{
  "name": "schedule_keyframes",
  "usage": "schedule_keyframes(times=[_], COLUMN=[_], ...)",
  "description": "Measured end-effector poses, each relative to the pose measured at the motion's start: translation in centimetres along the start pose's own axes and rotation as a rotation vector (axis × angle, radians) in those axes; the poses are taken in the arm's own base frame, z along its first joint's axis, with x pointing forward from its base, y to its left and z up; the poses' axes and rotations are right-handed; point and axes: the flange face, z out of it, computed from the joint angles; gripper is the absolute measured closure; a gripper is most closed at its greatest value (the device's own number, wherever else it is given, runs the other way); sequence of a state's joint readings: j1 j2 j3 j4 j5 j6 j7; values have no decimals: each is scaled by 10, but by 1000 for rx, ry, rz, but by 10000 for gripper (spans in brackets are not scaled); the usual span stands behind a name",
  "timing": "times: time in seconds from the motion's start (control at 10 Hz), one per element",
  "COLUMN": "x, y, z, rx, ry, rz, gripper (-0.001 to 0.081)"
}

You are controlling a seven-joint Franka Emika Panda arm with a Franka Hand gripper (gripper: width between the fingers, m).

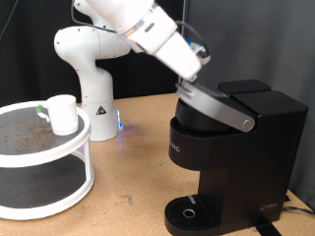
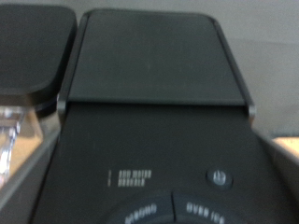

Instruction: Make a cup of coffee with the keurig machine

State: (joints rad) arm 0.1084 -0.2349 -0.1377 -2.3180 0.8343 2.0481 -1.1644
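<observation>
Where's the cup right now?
The cup sits on the top tier of the white round rack at the exterior view's left, far from the keurig machine on the right, where the gripper is.

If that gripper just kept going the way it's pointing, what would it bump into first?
Most likely the keurig machine. The gripper points down at its lid, which fills the wrist view. The fingers don't show there, so the gap left is hard to judge.
</observation>
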Motion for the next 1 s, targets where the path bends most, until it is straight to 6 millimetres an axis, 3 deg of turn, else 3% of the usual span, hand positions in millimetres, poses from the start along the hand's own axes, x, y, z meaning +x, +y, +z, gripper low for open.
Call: schedule_keyframes(times=[0.5,1.0], x=[-36,-34], y=[31,35], z=[15,13], rx=[-91,-38], ry=[-28,45], rz=[37,89], gripper=[803,803])
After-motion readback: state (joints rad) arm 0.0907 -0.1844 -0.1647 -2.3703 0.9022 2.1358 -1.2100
